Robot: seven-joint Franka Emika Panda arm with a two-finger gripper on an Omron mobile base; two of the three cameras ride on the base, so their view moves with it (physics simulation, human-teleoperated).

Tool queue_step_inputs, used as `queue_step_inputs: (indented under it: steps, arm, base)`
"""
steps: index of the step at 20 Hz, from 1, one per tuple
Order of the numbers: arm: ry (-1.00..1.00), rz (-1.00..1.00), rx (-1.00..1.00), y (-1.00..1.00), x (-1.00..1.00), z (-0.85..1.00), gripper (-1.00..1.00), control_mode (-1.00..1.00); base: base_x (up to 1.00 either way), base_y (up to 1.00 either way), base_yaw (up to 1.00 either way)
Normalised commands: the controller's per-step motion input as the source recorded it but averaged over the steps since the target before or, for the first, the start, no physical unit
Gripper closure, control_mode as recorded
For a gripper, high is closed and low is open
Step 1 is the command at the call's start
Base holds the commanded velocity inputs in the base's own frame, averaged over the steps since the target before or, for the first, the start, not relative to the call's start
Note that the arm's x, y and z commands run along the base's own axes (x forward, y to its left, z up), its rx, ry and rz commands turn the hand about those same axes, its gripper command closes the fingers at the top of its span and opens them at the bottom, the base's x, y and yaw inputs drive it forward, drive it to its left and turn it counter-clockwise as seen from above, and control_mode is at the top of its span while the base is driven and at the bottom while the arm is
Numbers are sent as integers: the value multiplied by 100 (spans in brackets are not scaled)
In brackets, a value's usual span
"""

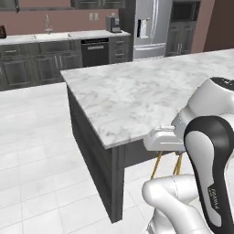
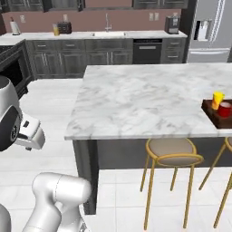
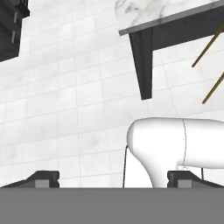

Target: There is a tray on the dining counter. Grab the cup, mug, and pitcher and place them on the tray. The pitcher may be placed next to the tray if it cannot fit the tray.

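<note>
While the tool [image 3: 113, 179] is hanging over the floor with its tips apart and empty, the dark brown wooden tray [image 2: 217, 118] is sitting on the white marble tabletop [image 2: 136, 102], carrying the small yellow handleless cup [image 2: 218, 99] and glossy red mug [image 2: 225, 109]; both look light, rigid, slippery, best gripped around their sides.

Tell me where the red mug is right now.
In the right base view, the red mug sits on the wooden tray at the dining counter's right end, beside the yellow cup.
</note>
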Motion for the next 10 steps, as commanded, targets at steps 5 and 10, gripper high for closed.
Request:
queue_step_inputs:
  steps: [5,10]
  arm:
    - [0,0,0,0,0,0,-100,100]
    - [0,0,0,0,0,0,-100,100]
  base:
    - [10,100,-4]
    - [47,100,-6]
